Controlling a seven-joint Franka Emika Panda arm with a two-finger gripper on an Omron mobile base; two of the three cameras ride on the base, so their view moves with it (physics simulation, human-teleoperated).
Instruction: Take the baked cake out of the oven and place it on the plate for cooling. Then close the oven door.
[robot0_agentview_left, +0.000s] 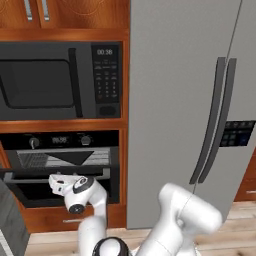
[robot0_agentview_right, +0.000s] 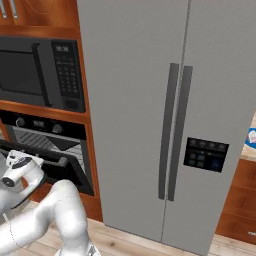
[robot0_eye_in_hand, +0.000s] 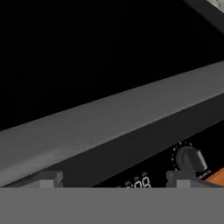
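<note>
1. The gripper (robot0_eye_in_hand: 111, 183) stood with its jaws wide and nothing between them; its two tips (robot0_eye_in_hand: 43, 178) rose far apart at the bottom of the hand view.
2. In the left base view the hand (robot0_agentview_left: 61, 183) sat just in front of the oven (robot0_agentview_left: 62, 167), at its lower opening, pointing left.
3. In the hand view a long grey bar (robot0_eye_in_hand: 109, 118) ran aslant just beyond the tips; whether they touched it could not be told.
4. Past the bar lay a knob (robot0_eye_in_hand: 189, 159) and a small display (robot0_eye_in_hand: 138, 183) of the oven, both seen tilted.
5. The oven door (robot0_agentview_left: 15, 175) stood partly open, its edge a dark band across the oven front, just behind the hand.
6. Wire racks (robot0_agentview_left: 65, 157) showed in the oven above the hand.
7. The cake could not be made out inside the oven.
8. A microwave (robot0_agentview_left: 60, 80) sat directly above the oven.
9. A grey fridge (robot0_agentview_left: 190, 110) stood right of the oven, touching its wood frame.
10. Something blue (robot0_agentview_right: 251, 136) showed well right of the oven, beyond the fridge; whether it was the plate could not be told.
</note>
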